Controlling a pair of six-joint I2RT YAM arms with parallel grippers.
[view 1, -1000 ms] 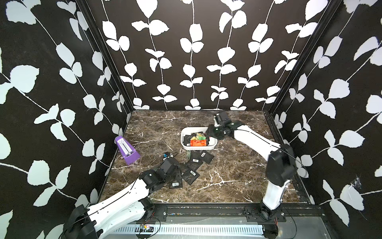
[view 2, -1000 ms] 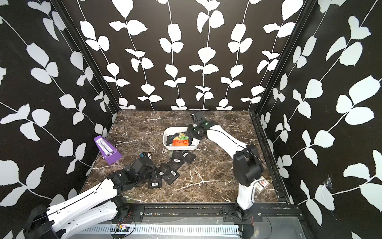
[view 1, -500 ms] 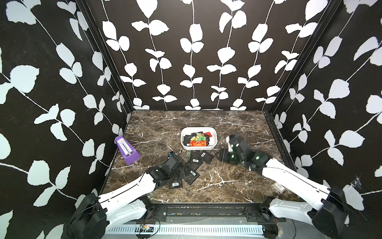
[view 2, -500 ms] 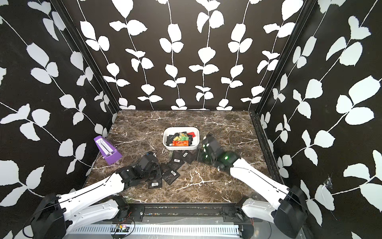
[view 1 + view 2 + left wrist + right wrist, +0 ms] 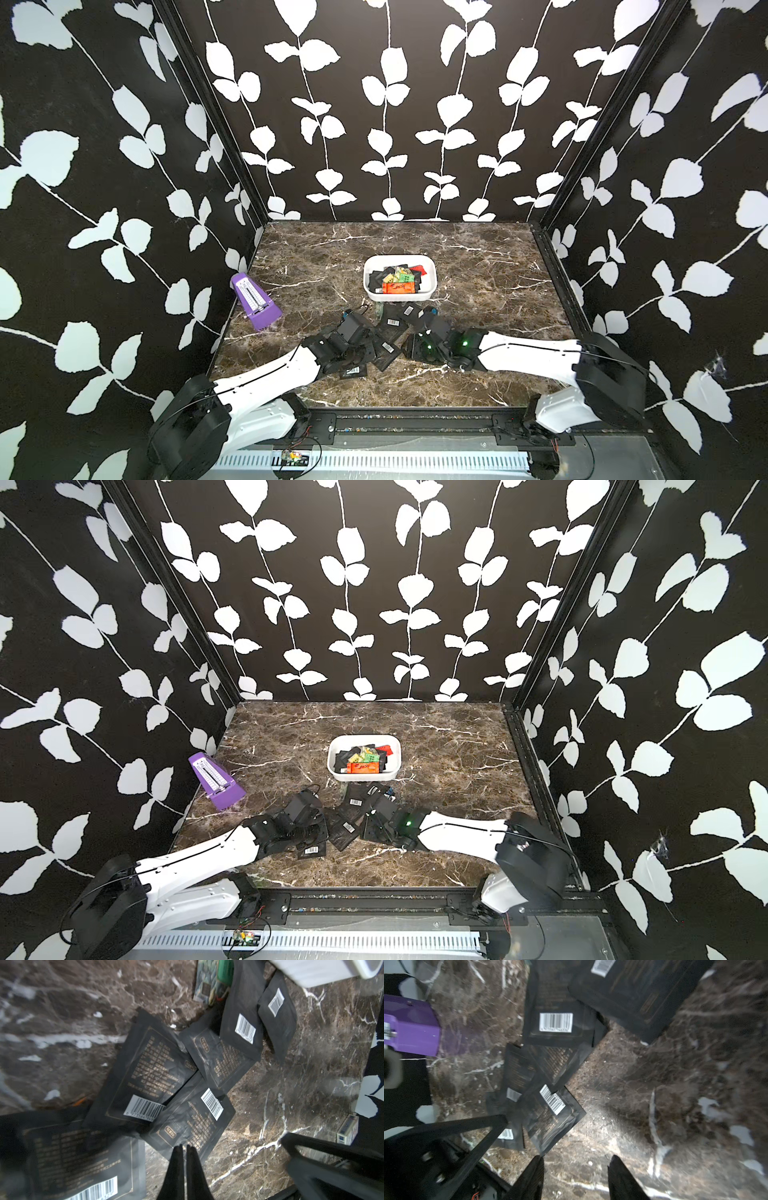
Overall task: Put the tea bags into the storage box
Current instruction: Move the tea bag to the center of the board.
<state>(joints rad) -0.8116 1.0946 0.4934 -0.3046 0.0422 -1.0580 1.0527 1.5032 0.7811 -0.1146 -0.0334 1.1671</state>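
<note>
The white storage box (image 5: 399, 297) (image 5: 361, 776) stands mid-table and holds several tea bags (image 5: 397, 278), black, orange, yellow and green. In front of it several black tea bags (image 5: 392, 322) (image 5: 355, 802) with barcode labels lie in an overlapping pile. Low over the pile's left side, my left gripper (image 5: 184, 1146) is shut, its tips pinching the near edge of a black tea bag (image 5: 193, 1118). From the right, my right gripper (image 5: 576, 1164) stands open over bare marble, beside a black tea bag's corner (image 5: 550, 1126), with nothing between its fingers.
A purple metronome (image 5: 257, 301) (image 5: 415, 1028) stands at the table's left edge. In the left wrist view a small printed card box (image 5: 348, 1130) sits by the wall. A green patterned sachet (image 5: 214, 978) lies near the storage box's wall (image 5: 322, 970). Black leaf-print walls enclose three sides.
My right arm swung away from the storage box and came down low beside the pile's right side. My left gripper closed at the pile.
</note>
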